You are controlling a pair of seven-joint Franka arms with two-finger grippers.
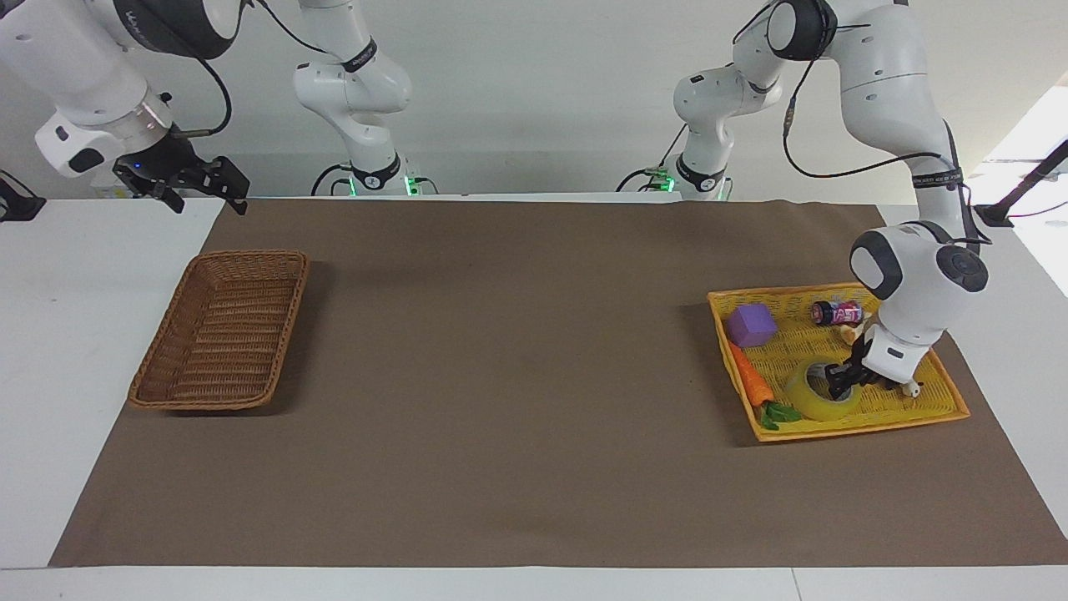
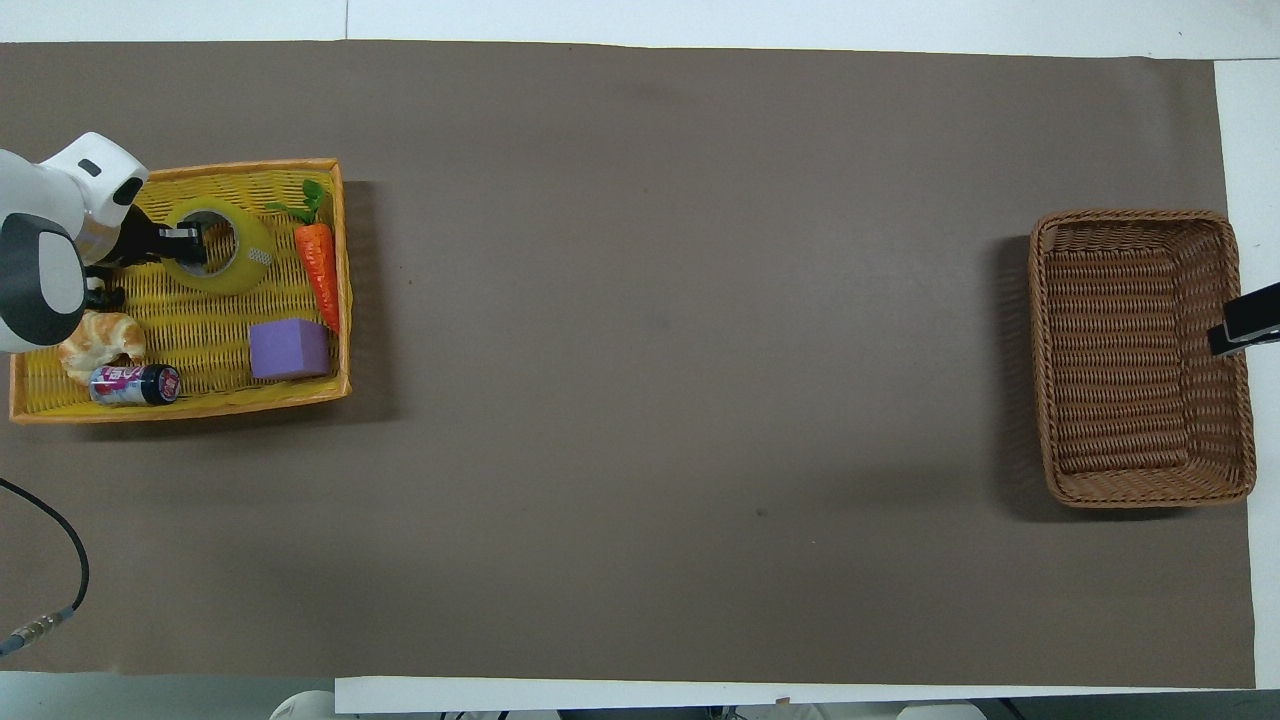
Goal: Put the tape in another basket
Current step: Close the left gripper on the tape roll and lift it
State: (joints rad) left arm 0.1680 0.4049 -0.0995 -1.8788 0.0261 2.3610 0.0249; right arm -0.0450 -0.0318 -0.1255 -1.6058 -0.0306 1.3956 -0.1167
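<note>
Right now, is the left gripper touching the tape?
Touching. The facing view shows the left gripper shut on the wall of the tape, one finger down inside the core.

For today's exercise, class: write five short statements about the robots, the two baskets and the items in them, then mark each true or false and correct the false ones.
1. The tape lies in the yellow tray. True.
2. The left gripper is shut on the tape's wall, one finger inside the core. True.
3. The brown wicker basket holds a carrot. False: it holds nothing; the carrot lies in the yellow tray.
4. The right gripper grips the purple block. False: it waits open near the brown wicker basket, at the right arm's end of the table.
5. The tape is nearer to the robots than the small can. False: the can is nearer.
</note>
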